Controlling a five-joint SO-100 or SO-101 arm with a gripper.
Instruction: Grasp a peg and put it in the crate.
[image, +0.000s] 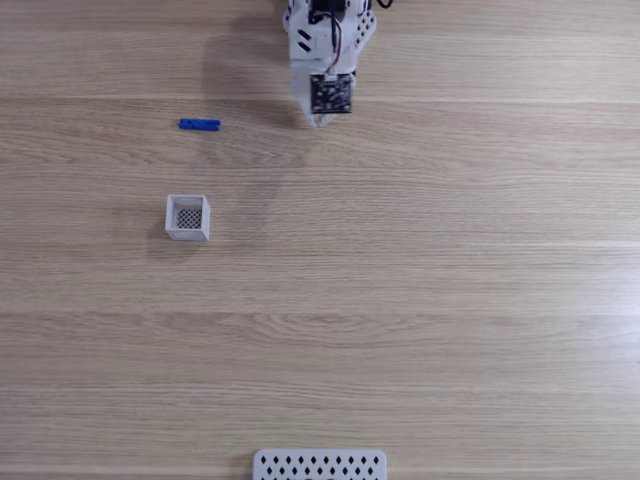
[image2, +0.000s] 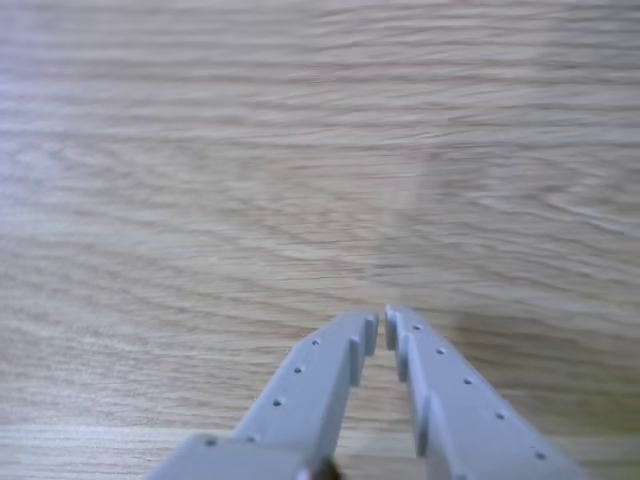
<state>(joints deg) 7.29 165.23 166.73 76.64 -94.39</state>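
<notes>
In the fixed view a small bright blue peg (image: 200, 125) lies flat on the wooden table at the upper left. The white crate (image: 188, 217) with its dark mesh bottom stands below it, a short way nearer the front. My gripper (image: 320, 120) hangs at the top centre, to the right of the peg and apart from it. In the other view my gripper (image2: 381, 330) reaches in from the bottom edge over bare wood. Its two grey fingers (image2: 310, 385) meet at the tips with nothing between them.
A wide flat white panel with diamond holes (image: 319, 466) lies at the bottom edge of the fixed view. The wooden table (image: 450, 300) stretches wide to the right and front. The arm's white body (image: 325, 35) sits at the top edge.
</notes>
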